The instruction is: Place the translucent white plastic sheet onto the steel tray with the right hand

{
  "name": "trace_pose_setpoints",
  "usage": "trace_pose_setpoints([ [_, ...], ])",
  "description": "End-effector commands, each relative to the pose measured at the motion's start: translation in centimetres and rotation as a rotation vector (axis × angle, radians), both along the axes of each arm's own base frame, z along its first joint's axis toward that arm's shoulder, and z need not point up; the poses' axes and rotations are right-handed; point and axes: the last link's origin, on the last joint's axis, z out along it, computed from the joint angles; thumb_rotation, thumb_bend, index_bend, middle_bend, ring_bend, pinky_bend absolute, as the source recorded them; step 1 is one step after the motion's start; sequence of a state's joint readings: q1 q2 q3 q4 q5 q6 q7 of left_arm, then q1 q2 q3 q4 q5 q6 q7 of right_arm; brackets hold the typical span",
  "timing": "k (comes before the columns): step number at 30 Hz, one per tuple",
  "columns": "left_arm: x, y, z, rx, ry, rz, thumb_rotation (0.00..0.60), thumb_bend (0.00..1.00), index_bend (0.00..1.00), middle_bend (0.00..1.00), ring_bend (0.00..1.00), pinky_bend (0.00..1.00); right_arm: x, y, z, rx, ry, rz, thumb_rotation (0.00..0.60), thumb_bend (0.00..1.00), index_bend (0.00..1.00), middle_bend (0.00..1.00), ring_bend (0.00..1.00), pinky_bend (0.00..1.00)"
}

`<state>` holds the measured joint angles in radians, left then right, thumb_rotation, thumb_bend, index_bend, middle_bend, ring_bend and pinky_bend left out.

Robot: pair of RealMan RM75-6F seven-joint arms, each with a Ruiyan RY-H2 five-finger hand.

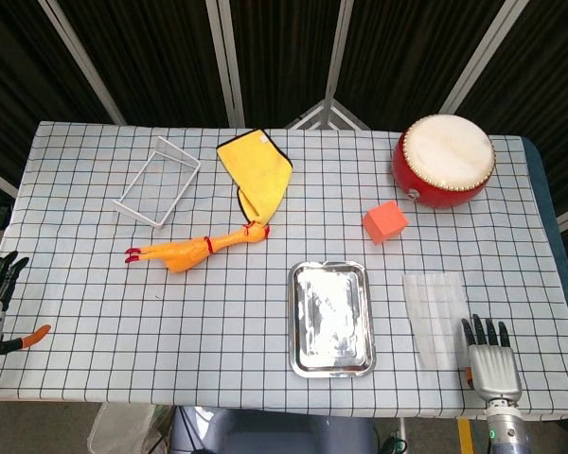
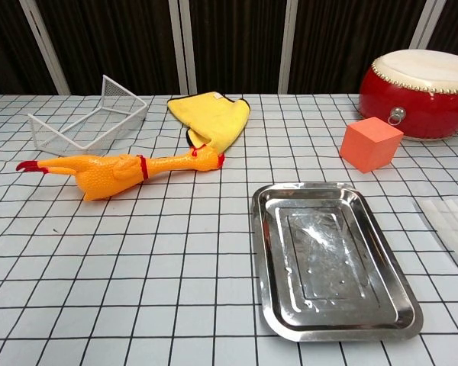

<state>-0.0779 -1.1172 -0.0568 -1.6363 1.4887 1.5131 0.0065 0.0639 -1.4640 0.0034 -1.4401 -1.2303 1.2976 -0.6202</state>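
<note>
The translucent white plastic sheet [image 1: 435, 317] lies flat on the checked table [image 1: 218, 312], just left of the right hand's [image 1: 490, 359] fingers [image 1: 485, 330], which are extended, slightly apart and empty. It is judged thin, light, flexible and slippery, so its near edge is best pinched before it is carried to the rectangular steel tray [image 1: 330, 318] further off to their left.

Checked table [image 1: 95, 312] bears tray [image 1: 331, 319], chicken [image 1: 185, 252], perhaps a sheet [image 1: 435, 312].
</note>
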Motion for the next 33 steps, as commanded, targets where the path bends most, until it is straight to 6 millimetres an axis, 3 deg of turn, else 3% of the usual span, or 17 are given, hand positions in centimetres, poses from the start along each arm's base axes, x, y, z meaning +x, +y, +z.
trace_pose_setpoints([
  [1,0.0,0.0,0.0,0.000,0.000,-0.001,0.600,0.00,0.00,0.00,0.00,0.00,-0.1,-0.3,-0.1,-0.001,-0.001,-0.003,0.600,0.40,0.00,0.00,0.00,0.00],
  [28,0.0,0.0,-0.1,-0.004,-0.002,0.001,0.600,0.00,0.00,0.00,0.00,0.00,2.0,-1.5,0.6,-0.072,-0.122,0.116,0.600,0.50,0.00,0.00,0.00,0.00],
  [30,0.0,0.0,-0.1,-0.004,-0.003,0.001,0.600,0.00,0.00,0.00,0.00,0.00,2.1,-2.1,0.4,-0.081,-0.139,0.127,0.600,0.54,0.09,0.00,0.00,0.00],
  [33,0.0,0.0,0.0,-0.001,-0.006,0.001,0.600,0.00,0.00,0.00,0.00,0.00,2.3,-2.9,0.2,-0.099,-0.172,0.147,0.600,0.55,0.37,0.07,0.00,0.00],
])
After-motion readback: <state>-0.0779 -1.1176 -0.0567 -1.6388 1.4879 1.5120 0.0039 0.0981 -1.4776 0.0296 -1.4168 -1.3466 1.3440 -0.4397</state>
